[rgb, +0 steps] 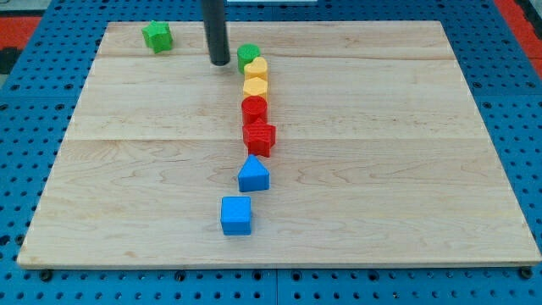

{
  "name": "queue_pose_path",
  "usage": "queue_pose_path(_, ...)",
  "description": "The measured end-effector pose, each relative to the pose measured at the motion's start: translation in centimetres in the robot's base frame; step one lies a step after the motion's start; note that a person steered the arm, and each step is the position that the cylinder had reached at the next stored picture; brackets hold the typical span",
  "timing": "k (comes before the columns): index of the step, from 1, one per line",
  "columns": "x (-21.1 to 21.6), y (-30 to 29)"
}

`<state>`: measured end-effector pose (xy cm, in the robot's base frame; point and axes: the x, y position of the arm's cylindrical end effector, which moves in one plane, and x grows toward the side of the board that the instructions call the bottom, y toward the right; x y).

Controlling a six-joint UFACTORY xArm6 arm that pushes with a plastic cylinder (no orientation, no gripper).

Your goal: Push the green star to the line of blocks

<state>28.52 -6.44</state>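
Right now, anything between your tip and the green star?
Nothing. In the camera view, bare board runs from my tip toward the view's left to the green star. The line of blocks, headed by a green block, lies on my tip's other side.

rod: upright, dark | my tip (219,62): down on surface, view's top

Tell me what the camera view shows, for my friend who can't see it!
My tip sits near the board's top, between the green star on the view's left and a line of blocks: green, two yellow, two red, two blue.
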Motion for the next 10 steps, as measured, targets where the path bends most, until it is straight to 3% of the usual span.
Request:
queue_pose_path(2, -1.7, 1.5)
queue_pose_path(3, 1.0, -4.1)
queue_pose_path(4, 2.0, -14.7)
queue_pose_path(5, -2.4, -20.7)
queue_pose_path(6, -5.6, -21.6)
queue_pose_path(7, -6.3, -18.9)
queue_pose_path(9, -3.5, -3.9)
queue_pose_path(10, -3.8, -10.4)
